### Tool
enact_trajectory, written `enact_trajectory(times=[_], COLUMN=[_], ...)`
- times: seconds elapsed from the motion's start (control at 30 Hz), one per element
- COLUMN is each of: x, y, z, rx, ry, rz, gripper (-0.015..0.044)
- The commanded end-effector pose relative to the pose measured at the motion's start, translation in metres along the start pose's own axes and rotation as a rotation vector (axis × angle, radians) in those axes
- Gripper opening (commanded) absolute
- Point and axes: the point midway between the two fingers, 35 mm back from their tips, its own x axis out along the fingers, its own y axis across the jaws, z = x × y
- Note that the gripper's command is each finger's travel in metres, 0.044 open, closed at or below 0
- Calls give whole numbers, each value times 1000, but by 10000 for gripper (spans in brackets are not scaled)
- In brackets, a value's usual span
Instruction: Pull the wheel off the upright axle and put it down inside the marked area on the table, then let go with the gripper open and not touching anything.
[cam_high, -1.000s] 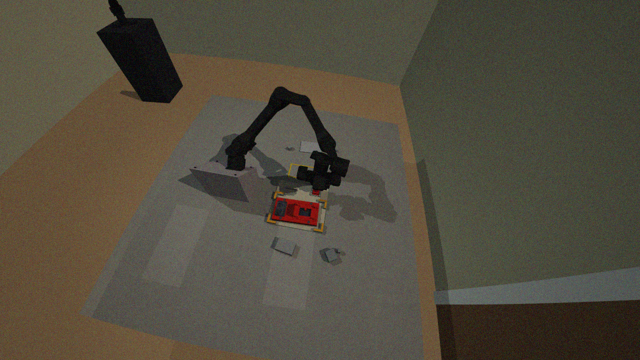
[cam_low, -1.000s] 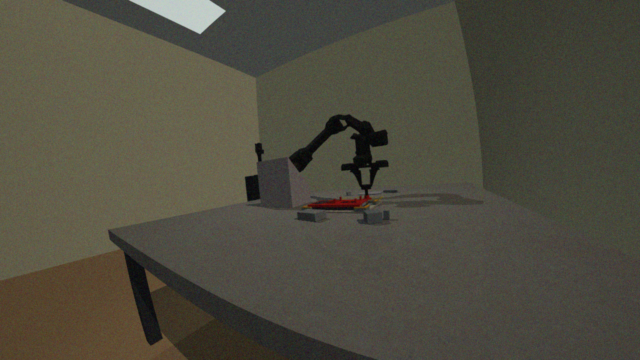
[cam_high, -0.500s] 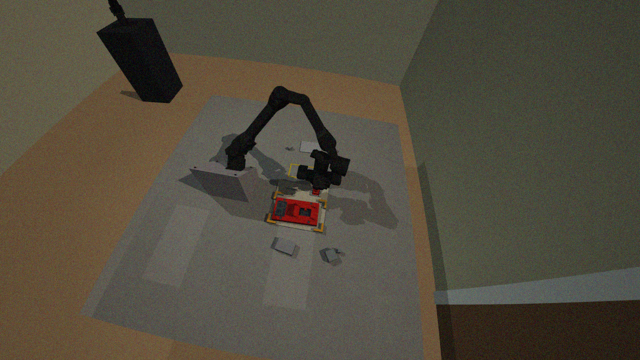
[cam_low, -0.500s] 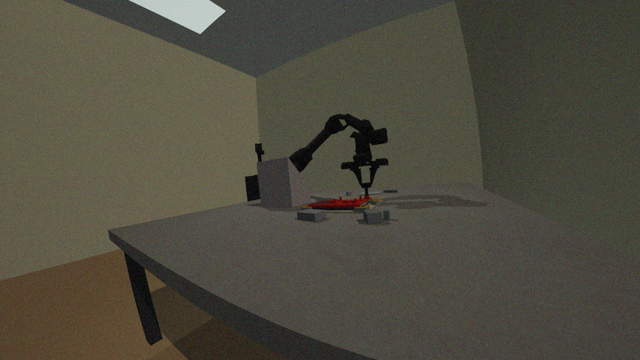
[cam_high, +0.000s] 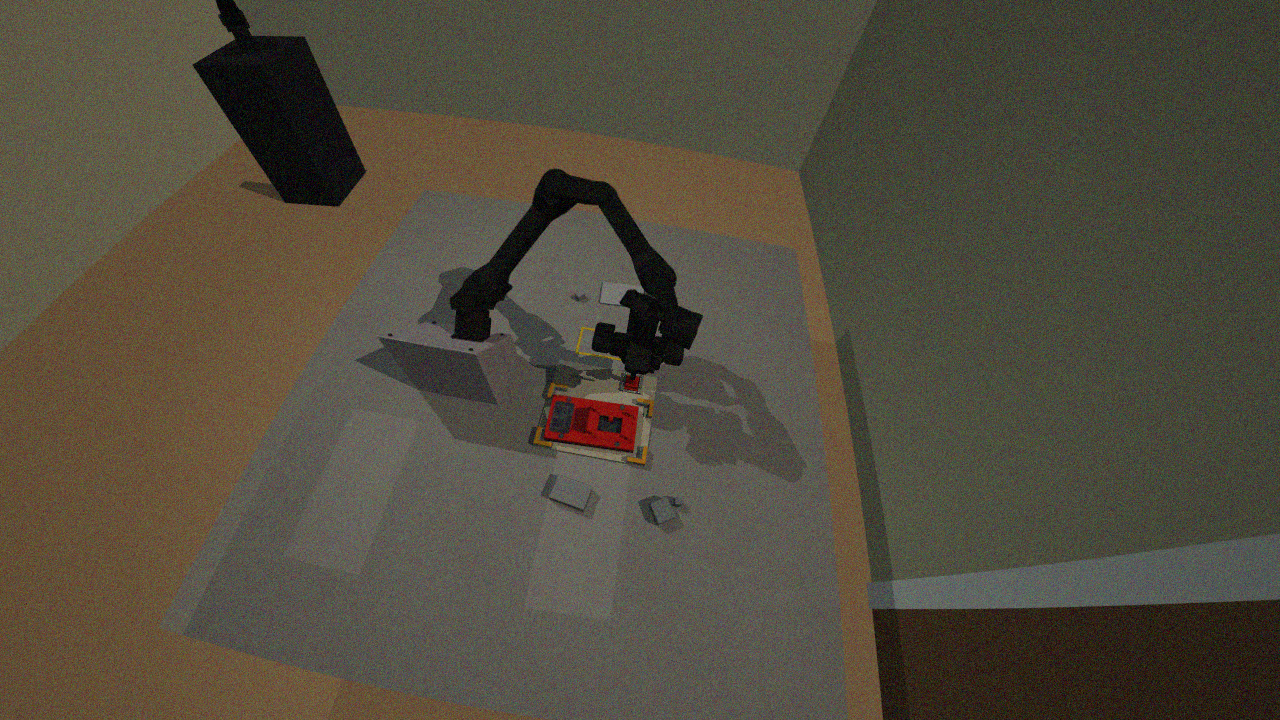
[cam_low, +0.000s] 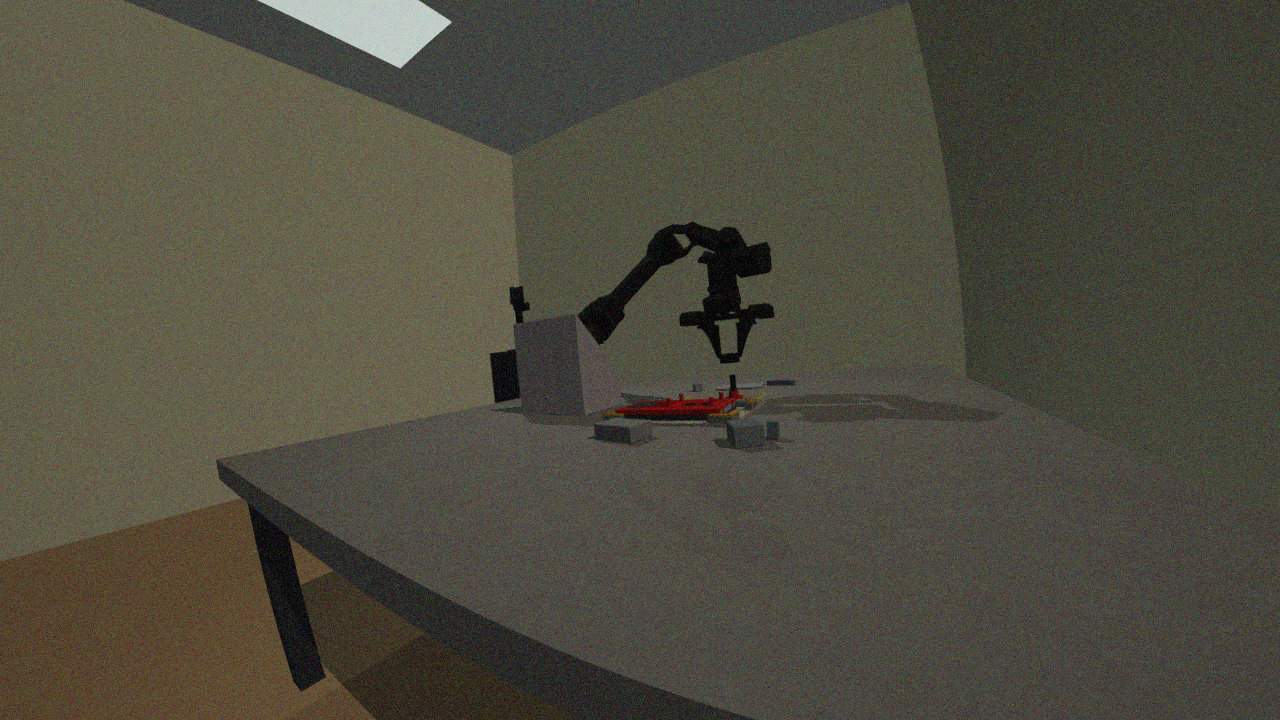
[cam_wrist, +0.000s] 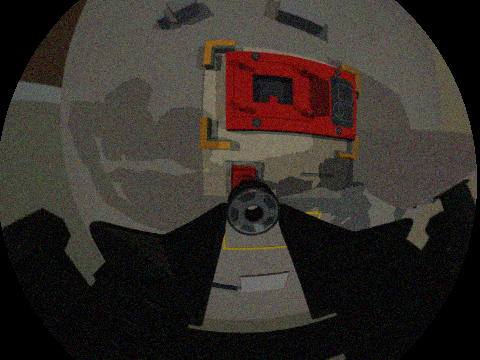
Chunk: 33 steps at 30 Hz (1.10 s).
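My gripper (cam_wrist: 252, 208) (cam_low: 730, 357) (cam_high: 633, 364) is shut on the wheel (cam_wrist: 254, 211), a small dark grey round piece with a centre hole, and holds it in the air above the table. Below it the upright axle (cam_low: 733, 382) (cam_wrist: 244, 175) (cam_high: 632, 382) stands on a small red mount at the edge of the pale board (cam_high: 597, 449). A flat red plate (cam_high: 592, 420) (cam_wrist: 283, 95) (cam_low: 671, 408) lies on that board. The marked area, a thin yellow outline (cam_wrist: 256, 248) (cam_high: 581, 340), lies on the table just behind the gripper.
A grey pedestal (cam_high: 438, 362) (cam_low: 559, 367) carries the arm's base. Two small grey blocks (cam_high: 570, 491) (cam_high: 662, 510) lie in front of the board. A pale flat tile (cam_high: 615, 292) (cam_wrist: 263, 283) lies behind the marked area. A dark box (cam_high: 277, 116) stands on the floor.
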Motion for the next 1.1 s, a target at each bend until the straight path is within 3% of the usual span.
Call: enact_trajectory(times=[0.0, 1.07], x=[-13, -11], y=[0, -54], z=[0, -102], rx=[-13, -10], ry=[-9, -3], rz=[9, 6], gripper=[0, 0])
